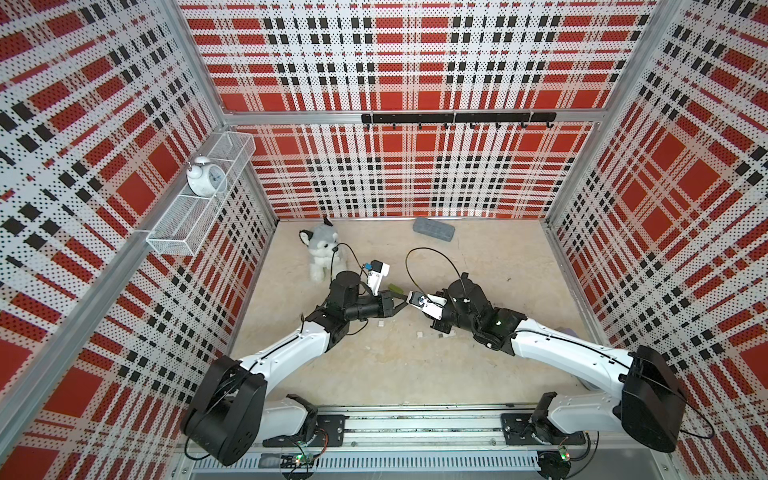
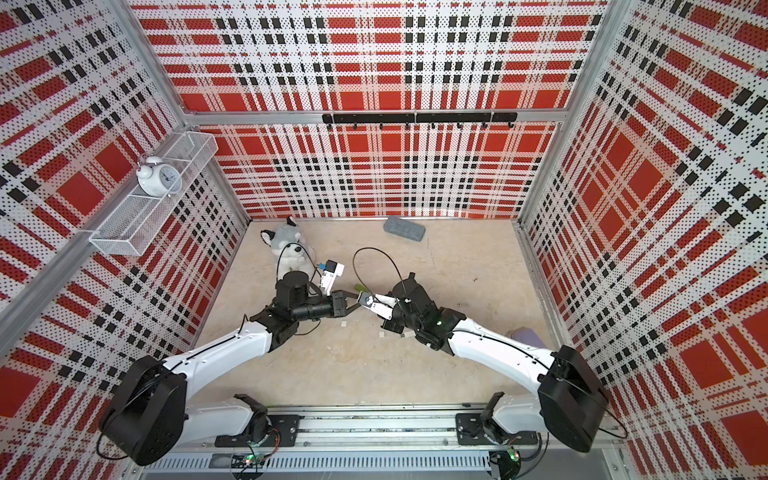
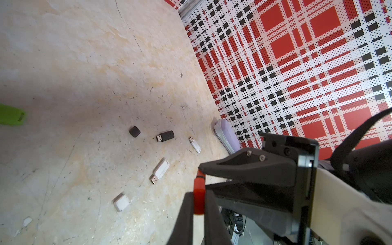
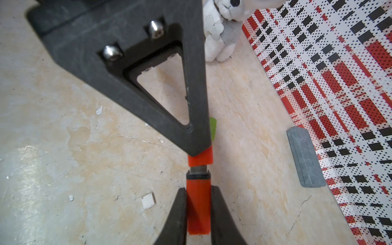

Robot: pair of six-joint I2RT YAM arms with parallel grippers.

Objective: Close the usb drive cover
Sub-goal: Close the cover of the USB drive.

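An orange usb drive hangs above the floor between my two grippers. In the right wrist view my right gripper (image 4: 198, 189) is shut on the drive's orange body (image 4: 198, 212). The metal plug (image 4: 198, 169) points at the orange cover (image 4: 200, 158), and a short strip of metal shows between the two. My left gripper (image 3: 199, 195) is shut on that cover (image 3: 199, 203), seen edge-on between its fingers. In both top views the grippers meet tip to tip at mid-floor, left gripper (image 1: 400, 305) and right gripper (image 1: 409, 300); the drive itself is too small to make out there.
On the floor lie a green drive (image 3: 11, 115), a black cap (image 3: 134, 131), a black drive (image 3: 165, 136), two white drives (image 3: 160, 170) and two white caps (image 3: 121, 201). A plush husky (image 1: 322, 249) and a grey case (image 1: 433, 229) sit at the back wall.
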